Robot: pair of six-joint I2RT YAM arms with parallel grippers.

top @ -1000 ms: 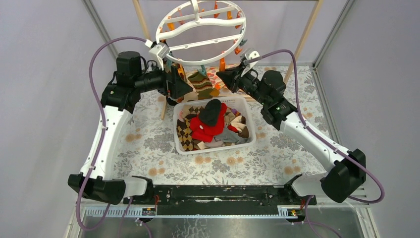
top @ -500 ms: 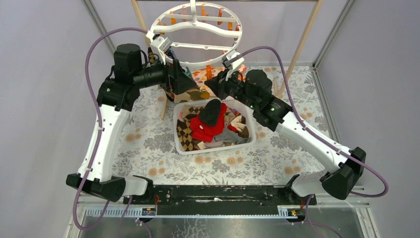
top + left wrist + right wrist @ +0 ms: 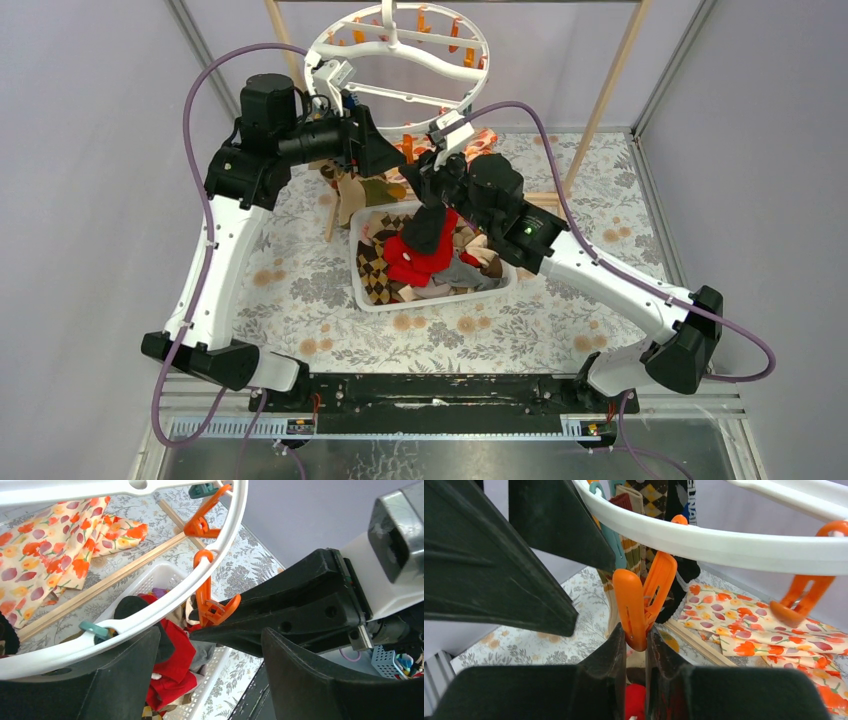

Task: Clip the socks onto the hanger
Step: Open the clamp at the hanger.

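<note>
The white ring hanger (image 3: 395, 70) hangs at the back, with orange and teal clips on it. My right gripper (image 3: 636, 632) is shut on the lower end of an orange clip (image 3: 639, 600) under the near rim (image 3: 704, 545). My left gripper (image 3: 207, 635) is open and empty, with its fingers (image 3: 310, 680) on either side of that clip (image 3: 212, 605) and of the right gripper's tip. An argyle sock (image 3: 651, 495), a striped one and a black one (image 3: 686, 565) hang from clips behind. Red (image 3: 410, 255), black, grey and argyle socks fill the basket.
The white slotted basket (image 3: 500, 275) sits on the floral table cover below both grippers. An orange-flowered cloth (image 3: 774, 625) lies behind it beside a wooden bar. Pale wooden poles (image 3: 610, 85) rise at the back left and right. The two grippers (image 3: 405, 165) almost touch.
My right gripper has moved left under the ring's near rim and now pinches an orange clip. My left gripper has moved right, next to it. The hanger has turned, its near clip moving left.
</note>
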